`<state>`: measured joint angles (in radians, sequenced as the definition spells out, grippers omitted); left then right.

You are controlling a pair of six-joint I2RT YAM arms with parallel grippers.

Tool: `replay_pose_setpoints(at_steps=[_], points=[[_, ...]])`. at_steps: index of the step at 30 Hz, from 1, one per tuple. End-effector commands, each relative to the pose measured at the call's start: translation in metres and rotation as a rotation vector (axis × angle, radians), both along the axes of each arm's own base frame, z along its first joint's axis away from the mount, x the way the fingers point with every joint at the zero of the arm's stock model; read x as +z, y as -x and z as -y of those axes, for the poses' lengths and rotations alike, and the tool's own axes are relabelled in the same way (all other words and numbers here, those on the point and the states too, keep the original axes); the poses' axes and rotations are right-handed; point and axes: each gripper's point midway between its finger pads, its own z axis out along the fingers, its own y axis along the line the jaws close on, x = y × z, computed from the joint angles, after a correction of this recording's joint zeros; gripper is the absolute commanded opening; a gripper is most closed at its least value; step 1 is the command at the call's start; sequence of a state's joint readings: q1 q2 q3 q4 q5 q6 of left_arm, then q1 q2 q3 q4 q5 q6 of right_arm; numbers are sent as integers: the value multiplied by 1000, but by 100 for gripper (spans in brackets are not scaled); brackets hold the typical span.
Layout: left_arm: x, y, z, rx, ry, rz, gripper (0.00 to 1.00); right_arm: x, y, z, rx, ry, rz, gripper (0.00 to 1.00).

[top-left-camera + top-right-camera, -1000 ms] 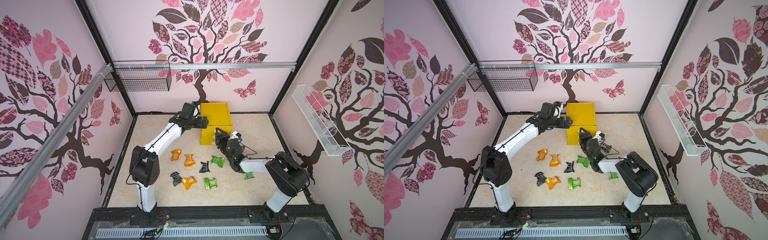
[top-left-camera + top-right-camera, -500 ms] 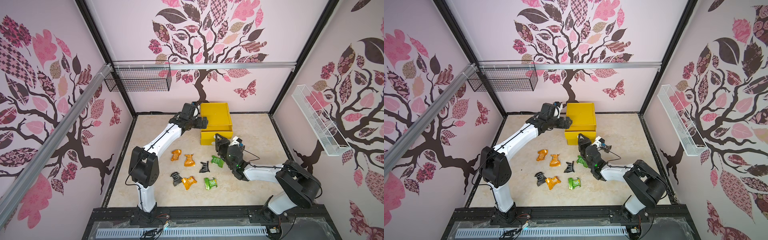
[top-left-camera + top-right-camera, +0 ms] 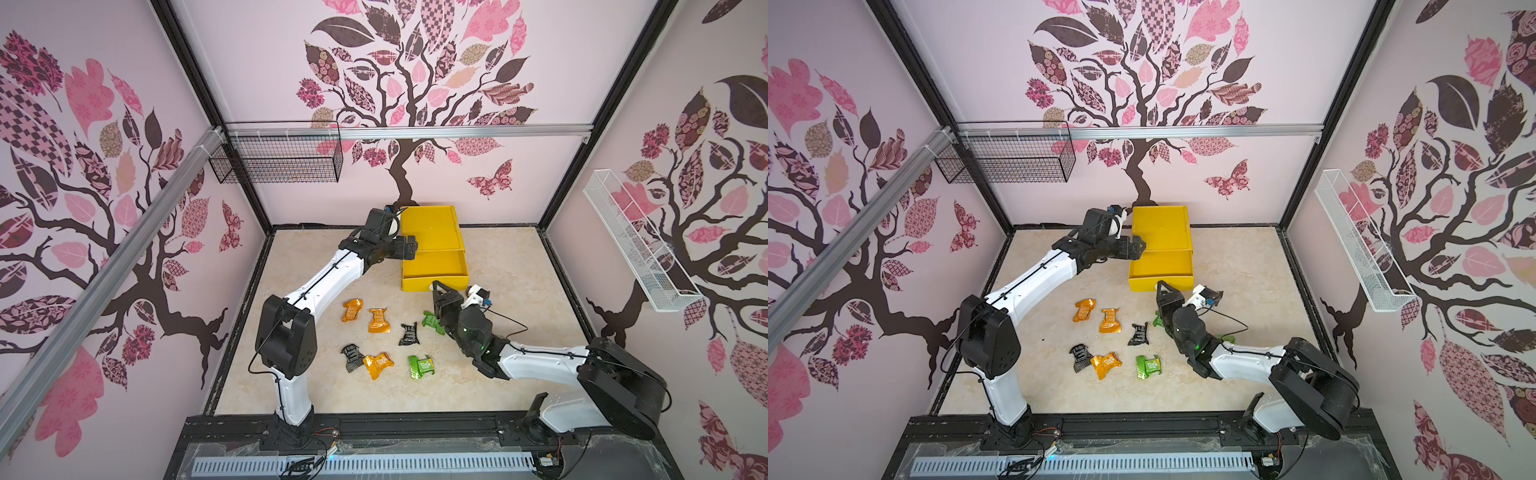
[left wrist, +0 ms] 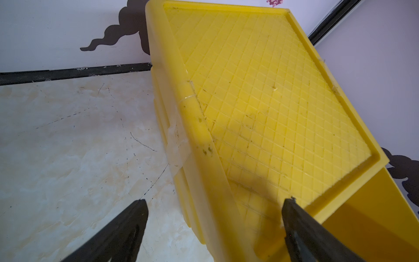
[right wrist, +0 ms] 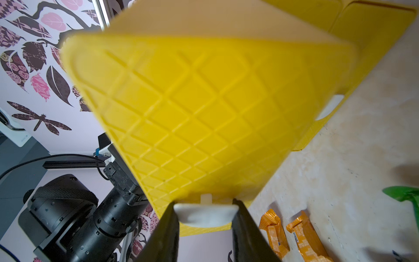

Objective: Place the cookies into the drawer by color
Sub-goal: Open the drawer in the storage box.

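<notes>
Yellow drawer (image 3: 430, 226) chest sits far centre on the floor (image 3: 511, 266). Black wire basket (image 3: 282, 160) and white wire basket (image 3: 636, 245) hang on the walls, well clear. Cookies (image 3: 378, 321) lie loose nearer in; one green is just beside the right arm. Left gripper (image 4: 215, 200) is spread wide, straddling the chest's top left edge, holding nothing; contact unclear. Right gripper (image 5: 205, 204) is pinched on the top drawer's (image 3: 432, 266) white tab handle (image 5: 205, 215). The top drawer is further out than a second ago.

The yellow chest (image 3: 430, 226) stands upright against the back wall, its top drawer (image 3: 434, 266) pulled out towards the front, with its white tab handle (image 5: 205, 214) at the middle of the front edge. The cookies lie loose on the floor (image 3: 507, 266) in front of it, crinkled and flat: three orange packets (image 3: 352, 310), two black packets (image 3: 409, 334) and two green packets (image 3: 421, 366) in plain sight, one black and one orange touching
</notes>
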<state>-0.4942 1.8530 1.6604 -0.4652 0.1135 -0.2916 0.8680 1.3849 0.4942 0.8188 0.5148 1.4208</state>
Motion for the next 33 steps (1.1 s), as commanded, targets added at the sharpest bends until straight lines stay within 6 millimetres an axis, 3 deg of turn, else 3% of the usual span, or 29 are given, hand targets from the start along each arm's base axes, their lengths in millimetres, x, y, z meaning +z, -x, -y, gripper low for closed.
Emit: replay_pose_setpoints(at_steps=[1, 10, 13, 15, 17, 20, 24, 33], points=[[-26, 23, 3, -43, -52, -95, 97, 0, 8, -4, 14, 29, 2, 30], [-24, 23, 0, -39, -57, -83, 97, -5, 11, -10, 30, 25, -13, 31], [-21, 24, -2, -34, -56, -75, 97, -3, 13, -12, 43, 45, -9, 39], [-21, 25, 0, -37, -50, -77, 97, -6, 15, -9, 38, 60, -17, 53], [-18, 25, -2, -33, -52, -73, 97, -9, 17, -2, 21, 63, -31, 65], [-12, 26, -3, -27, -46, -60, 97, -9, 24, 10, 12, 123, -42, 74], [1, 27, -2, -27, -24, -46, 97, -4, 34, 23, 23, 199, -36, 78], [42, 32, -12, -33, -41, 59, 97, -4, 67, 79, 5, 489, -37, 81]])
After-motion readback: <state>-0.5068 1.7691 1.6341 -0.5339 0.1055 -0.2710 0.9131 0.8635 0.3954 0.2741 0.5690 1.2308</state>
